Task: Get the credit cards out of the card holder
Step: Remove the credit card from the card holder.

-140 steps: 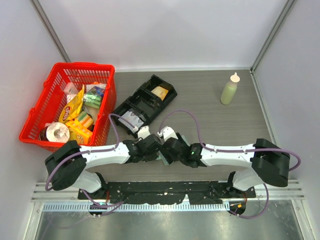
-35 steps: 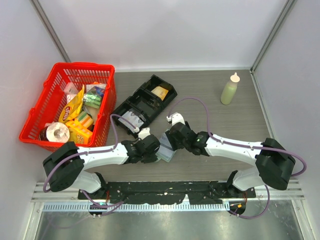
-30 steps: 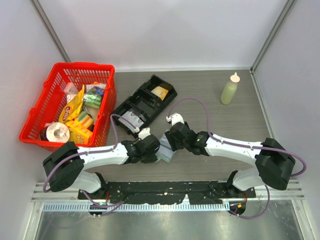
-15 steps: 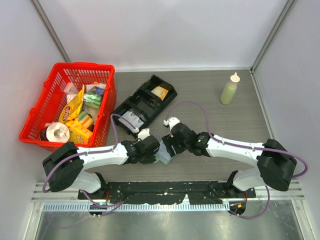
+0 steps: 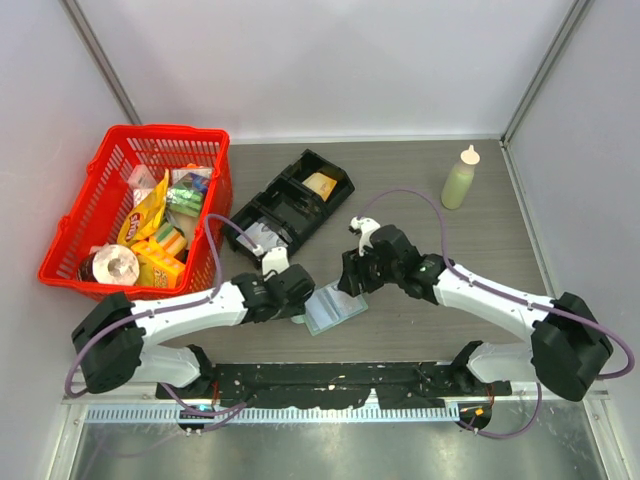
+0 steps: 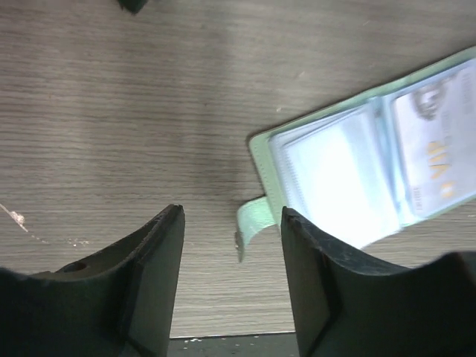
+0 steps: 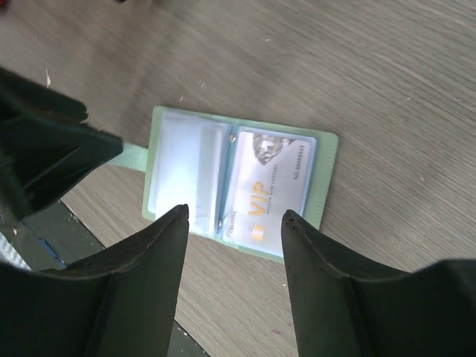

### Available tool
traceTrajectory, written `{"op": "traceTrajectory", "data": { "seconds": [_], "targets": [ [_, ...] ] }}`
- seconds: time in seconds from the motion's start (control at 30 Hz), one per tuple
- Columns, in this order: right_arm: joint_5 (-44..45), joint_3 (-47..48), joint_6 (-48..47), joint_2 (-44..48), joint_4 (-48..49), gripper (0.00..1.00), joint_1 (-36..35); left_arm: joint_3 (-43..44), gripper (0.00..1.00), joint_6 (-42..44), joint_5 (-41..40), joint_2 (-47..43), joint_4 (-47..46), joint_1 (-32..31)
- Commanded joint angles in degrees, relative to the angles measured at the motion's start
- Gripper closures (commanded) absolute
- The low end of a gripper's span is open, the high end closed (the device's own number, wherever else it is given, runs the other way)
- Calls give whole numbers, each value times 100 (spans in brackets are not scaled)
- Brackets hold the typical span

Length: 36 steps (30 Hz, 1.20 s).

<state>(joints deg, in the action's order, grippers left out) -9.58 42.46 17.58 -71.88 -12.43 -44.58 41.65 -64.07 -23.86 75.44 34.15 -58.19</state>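
Card holder (image 5: 333,308) lay open and flat on the table (image 5: 400,190), toward 6 o'clock of the table top, clear sleeves facing up. Right wrist view showed one credit card (image 7: 269,186), pale with gold VIP lettering, seated in the sleeve on the 3 o'clock side; the 9 o'clock sleeve looked pale and glary, so whether it held cards was not readable. A small green strap tab (image 6: 249,223) stuck out from the holder's 9 o'clock edge. Left end effector (image 6: 230,223) sat at that edge, jaws parted and holding nothing, tab between them in its own view; contact could not be told. Right end effector (image 7: 234,216) hovered above the holder at about its 1 o'clock, jaws also spread, nothing in them. Step judged: holder opened, extraction not yet started, card not out. Next move likely needs one arm to pin the holder down while the other pinches the card's exposed edge and slides it out of the sleeve mouth; thin card, slick plastic, a slip risk. Black tray (image 5: 290,200) at 11 o'clock of the holder, red basket (image 5: 170,130) at 9–10 o'clock, squeeze bottle (image 5: 460,180) at 2 o'clock, all well apart.
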Motion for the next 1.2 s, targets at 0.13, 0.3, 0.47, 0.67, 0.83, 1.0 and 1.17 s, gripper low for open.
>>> {"op": "traceTrajectory", "data": {
  "seconds": [0.13,0.3,0.47,0.67,0.83,1.0,1.17],
  "targets": [
    [-492,-387,552,-450,1040,65,538,458,38,-114,-304,-609,-381,-60],
    [-439,-624,773,-792,1689,80,634,309,37,-175,-93,-601,-1480,-78],
    [-439,-747,869,-1047,1875,82,652,344,42,-281,39,-145,-2175,-69],
    [-439,-1037,1063,-1030,1946,82,678,177,58,-702,153,427,-2939,-78],
    [-378,-1353,1273,-916,1963,83,714,28,62,-808,355,875,-3537,-69],
    [-386,-1618,1493,-837,2218,83,749,-42,64,-1037,496,1253,-3731,-60],
    [-562,-1758,1573,-889,2420,83,749,-280,64,-1344,575,1333,-3969,-60]
  ]
}}
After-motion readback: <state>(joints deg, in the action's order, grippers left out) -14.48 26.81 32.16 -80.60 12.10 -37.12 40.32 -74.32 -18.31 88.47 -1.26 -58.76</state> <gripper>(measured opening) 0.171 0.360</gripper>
